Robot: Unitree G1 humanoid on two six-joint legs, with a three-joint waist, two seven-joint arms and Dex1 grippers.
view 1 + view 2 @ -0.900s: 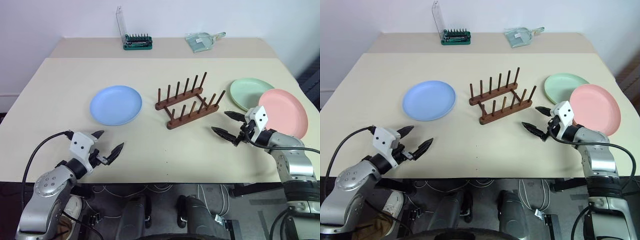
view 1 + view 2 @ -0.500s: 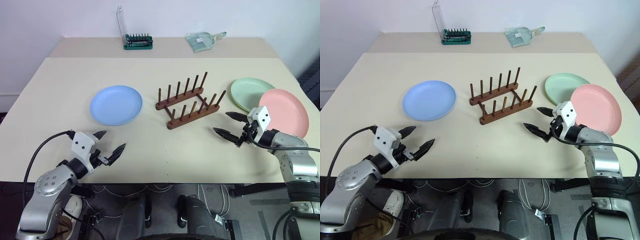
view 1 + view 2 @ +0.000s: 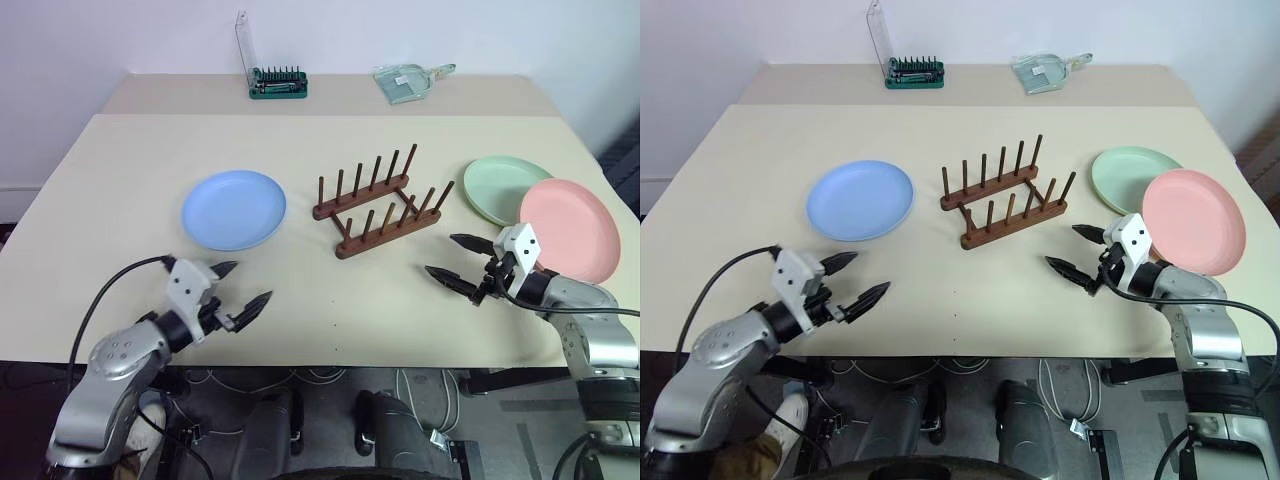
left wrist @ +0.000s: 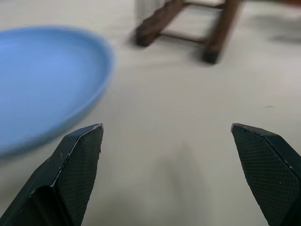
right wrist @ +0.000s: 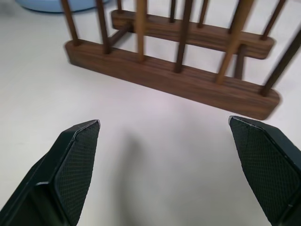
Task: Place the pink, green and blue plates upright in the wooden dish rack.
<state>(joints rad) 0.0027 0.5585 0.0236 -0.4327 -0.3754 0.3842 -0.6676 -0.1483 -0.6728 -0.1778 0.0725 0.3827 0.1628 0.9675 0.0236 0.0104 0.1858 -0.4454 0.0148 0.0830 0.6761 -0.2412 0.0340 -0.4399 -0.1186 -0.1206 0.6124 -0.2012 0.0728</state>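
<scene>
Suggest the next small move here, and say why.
Probably swing the open left claw toward the near left end of the dark brown wooden dish rack: that claw is already moving that way, and the rack holds nothing.

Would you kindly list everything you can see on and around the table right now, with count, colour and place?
table: one, beige, under everything.
blue plate: one, light blue, flat on the table left of the rack.
wooden dish rack: one, dark brown, mid-table, no plates in it.
green plate: one, pale green, flat, right of the rack.
pink plate: one, salmon pink, overlapping the green plate's near right edge.
bit holder: one, green base, clear lid raised, far edge.
dustpan: one, translucent greenish, far edge.
left gripper: one, black jaws open, over the near left table edge.
right gripper: one, black jaws open, near the pink plate.
</scene>
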